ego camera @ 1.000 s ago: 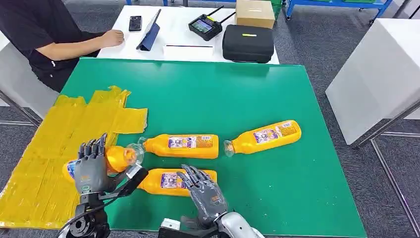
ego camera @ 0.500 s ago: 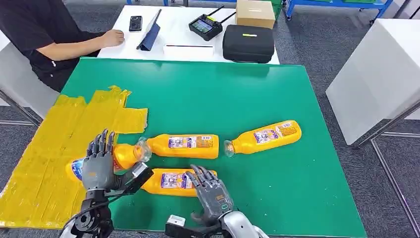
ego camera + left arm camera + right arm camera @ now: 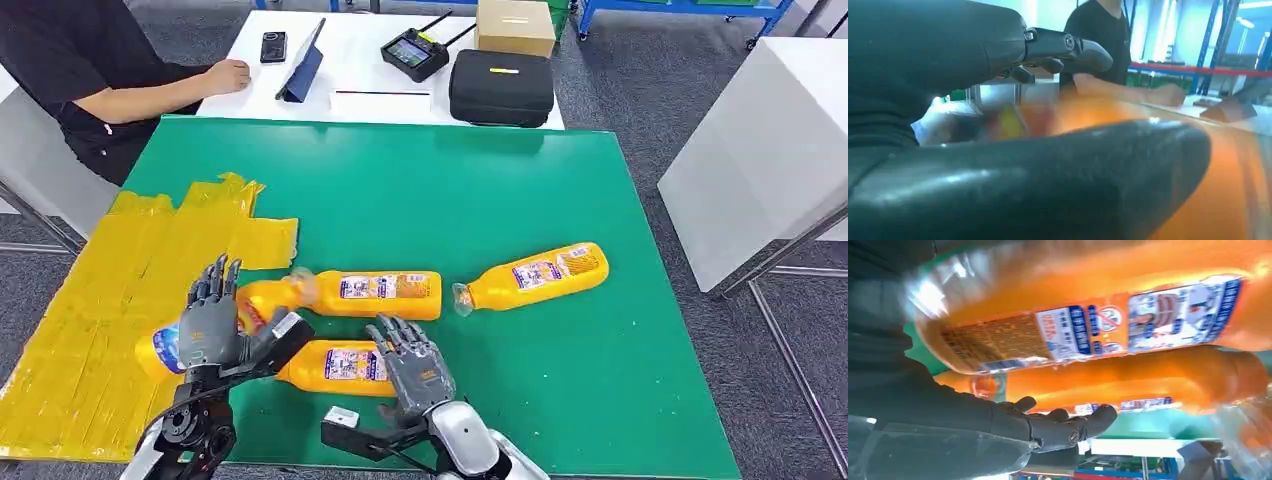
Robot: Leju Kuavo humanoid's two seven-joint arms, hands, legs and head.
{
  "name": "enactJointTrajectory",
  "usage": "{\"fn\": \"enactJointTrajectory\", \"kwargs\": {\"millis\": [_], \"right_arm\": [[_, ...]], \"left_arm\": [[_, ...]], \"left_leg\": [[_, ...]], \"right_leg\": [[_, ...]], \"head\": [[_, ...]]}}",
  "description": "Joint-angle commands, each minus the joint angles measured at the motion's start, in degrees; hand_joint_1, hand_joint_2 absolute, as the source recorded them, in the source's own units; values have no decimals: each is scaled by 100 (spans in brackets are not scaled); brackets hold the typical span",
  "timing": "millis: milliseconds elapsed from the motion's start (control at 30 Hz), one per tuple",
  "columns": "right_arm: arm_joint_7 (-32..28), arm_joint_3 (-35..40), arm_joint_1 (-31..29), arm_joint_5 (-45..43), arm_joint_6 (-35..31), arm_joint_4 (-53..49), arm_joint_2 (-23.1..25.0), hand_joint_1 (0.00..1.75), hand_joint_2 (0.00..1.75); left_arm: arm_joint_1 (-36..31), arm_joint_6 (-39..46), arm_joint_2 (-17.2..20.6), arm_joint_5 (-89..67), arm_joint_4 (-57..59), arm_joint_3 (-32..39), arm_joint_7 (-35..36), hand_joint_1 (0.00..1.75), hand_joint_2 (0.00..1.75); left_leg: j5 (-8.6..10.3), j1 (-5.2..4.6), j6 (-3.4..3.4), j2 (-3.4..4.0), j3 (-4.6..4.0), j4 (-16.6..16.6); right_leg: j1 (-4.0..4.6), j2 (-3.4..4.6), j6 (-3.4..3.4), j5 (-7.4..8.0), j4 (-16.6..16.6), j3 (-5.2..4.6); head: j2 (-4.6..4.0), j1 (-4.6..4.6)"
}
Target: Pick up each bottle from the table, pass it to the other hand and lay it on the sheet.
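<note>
The left hand (image 3: 208, 328) is open, its fingers stretched out straight over an orange juice bottle (image 3: 250, 305), not gripping it; in the left wrist view the thumb (image 3: 1048, 185) is lying across the bottle's blurred orange body. This bottle is slanting over the edge where the yellow sheet (image 3: 110, 290) meets the green table (image 3: 450, 200), its base end over the sheet and its neck pointing toward the bottle beyond. The right hand (image 3: 412, 368) is hovering with fingers spread wide and holding nothing, its fingertips just over the base end of the nearest bottle (image 3: 340, 367), which is lying on its side on the green surface. The right wrist view is showing that bottle's label close above the open dark fingers (image 3: 1068, 425).

Two more bottles are lying on the table: a middle one (image 3: 385, 295) just behind the slanting bottle's neck, and a far one (image 3: 530, 275) off to the right, apart from the others. A person's arm (image 3: 160, 95) is resting on the white table beyond.

Judging by this, the left hand is on the laying-down step for its bottle, while the right is readying for the next pick. The next move calls for shifting the slanting bottle fully onto the sheet, flat, and for the right hand to settle around the nearest bottle's body without rolling it.
</note>
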Motion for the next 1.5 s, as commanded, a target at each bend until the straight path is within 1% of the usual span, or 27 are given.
{"fn": "enactJointTrajectory", "kwargs": {"millis": [33,67,133,167,200,300,367,400,500,600,633,700,733,767,800,833,933,1100,1167,1233,1267,1300,1333,1367,1400,1467,1500], "right_arm": [[-43,-40,-267,0,127,679,213,0,175],[-43,-40,-267,0,127,679,213,0,175],[-18,-54,-289,-1,141,790,249,0,175],[-22,-58,-306,-9,187,858,273,0,175],[20,-52,-332,19,243,953,303,0,175],[153,8,-384,198,539,1351,387,0,175],[185,6,-354,232,640,1504,405,0,175],[219,35,-379,296,731,1610,422,0,175],[355,47,-332,416,1200,1734,408,0,175],[397,60,-301,456,1411,1740,375,0,175],[435,70,-285,479,1623,1711,354,0,175],[470,57,-241,489,1976,1673,299,0,175],[456,47,-211,478,2101,1587,260,16,175],[484,31,-182,473,2211,1518,225,175,175],[488,26,-144,455,2282,1393,184,175,175],[463,-23,-113,399,2275,1303,177,175,175],[415,-31,-46,324,2369,849,76,175,175],[398,-45,-38,286,2420,754,67,175,175],[405,-36,-27,269,2326,559,-3,175,175],[413,-506,105,-227,1687,123,110,175,175],[424,-497,78,-259,1693,49,100,175,175],[474,-492,54,-306,1802,-65,89,175,175],[198,-718,144,-762,1294,-288,149,175,175],[-80,-862,166,-1235,1059,-447,181,175,175],[-888,-1196,304,-2474,691,-868,268,175,175],[-1428,-1284,473,-3875,640,-1650,152,175,175],[-1525,-1294,523,-4299,639,-1924,109,175,175]], "left_arm": [[198,-374,242,328,-344,-64,84,0,0],[198,-374,242,328,-344,-64,84,0,0],[251,-424,212,430,-490,7,104,0,0],[264,-450,198,460,-557,41,104,0,0],[262,-438,178,479,-601,80,120,0,0],[284,-235,112,866,-773,219,-41,0,0],[311,-166,82,1152,-861,281,-189,0,0],[339,-143,95,1255,-927,280,-247,0,0],[421,37,130,1592,-1067,301,-395,0,0],[408,123,159,1677,-1011,329,-431,0,0],[422,203,152,1834,-1000,354,-520,0,0],[444,328,140,1983,-982,402,-600,0,0],[443,365,127,2088,-983,432,-650,0,0],[441,396,121,2187,-961,458,-700,0,0],[459,456,105,2392,-957,514,-817,0,0],[462,466,94,2506,-949,541,-881,0,0],[574,261,24,3543,-1142,729,-1326,0,0],[620,229,33,3642,-1218,739,-1360,0,0],[732,-53,-27,4537,-1461,845,-1697,0,0],[981,-600,-56,5644,-1900,927,-1952,0,0],[1039,-599,-35,5659,-1988,914,-1955,0,0],[1098,-592,-28,5679,-2077,895,-1941,0,0],[1185,-1088,-39,6411,-2214,923,-2002,0,0],[1278,-1344,-36,6828,-2325,944,-2063,0,0],[1415,-1893,-70,7741,-2464,944,-2099,0,175],[1625,-2341,4,8591,-2694,718,-2143,0,175],[1678,-2382,36,8712,-2773,583,-2198,0,175]], "left_leg": [[-9,3,3,4,15,1],[-12,2,6,1,23,2],[-5,2,3,1,7,0],[-9,3,4,-1,14,2],[-6,3,3,0,9,1],[-9,4,4,-4,17,1],[-2,4,2,-3,4,-2],[-9,5,4,-6,18,0],[-8,5,3,-3,22,-3],[-5,5,2,-5,30,-6],[-9,6,1,-7,42,-5],[-14,8,-3,-14,65,-3],[-16,5,-13,-11,66,-9],[-16,7,-11,-13,72,-12],[-17,7,-12,-9,74,-12],[-17,8,-10,-15,75,-12],[-19,9,-12,-1,97,-9],[-20,10,-10,-7,100,-9],[-21,9,-9,-12,98,-7],[-22,7,-12,5,95,-4],[-28,9,-10,2,90,1],[-26,7,-12,7,89,0],[-23,7,-13,7,86,-2],[-28,8,-10,0,85,2],[-31,6,-8,-2,81,5],[-25,6,-12,13,57,2],[-31,6,-10,15,50,10]], "right_leg": [[6,12,-27,-4,0,11],[5,13,-36,-8,2,19],[4,7,-22,-3,-1,7],[6,9,-33,-6,1,13],[5,8,-26,-3,0,8],[7,8,-36,-7,1,15],[6,2,-17,0,-4,5],[8,5,-34,-8,-1,18],[8,6,-30,-6,-5,21],[7,2,-26,-5,-8,24],[9,2,-37,-8,-8,32],[11,-5,-46,-15,-5,11],[7,-4,-61,-29,-9,-1],[10,-2,-68,-26,-13,6],[9,-4,-56,-27,-14,6],[11,-8,-65,-27,-15,8],[11,0,-55,-28,-12,26],[11,-5,-59,-31,-14,33],[11,-9,-56,-30,-12,35],[8,4,-38,-23,-8,28],[11,6,-50,-28,-4,24],[9,9,-43,-25,-5,22],[8,6,-36,-23,-6,22],[10,3,-47,-29,-3,22],[8,4,-54,-34,3,19],[8,14,-38,-23,0,14],[9,18,-45,-27,7,15]], "head": [[0,2],[0,0],[0,0],[0,2],[0,0],[0,0],[0,2],[0,0],[0,0],[0,0],[0,0],[0,2],[0,2],[0,0],[0,0],[0,2],[0,-2],[0,0],[0,2],[0,0],[0,2],[0,-2],[0,0],[0,2],[0,2],[0,2],[0,4]]}}
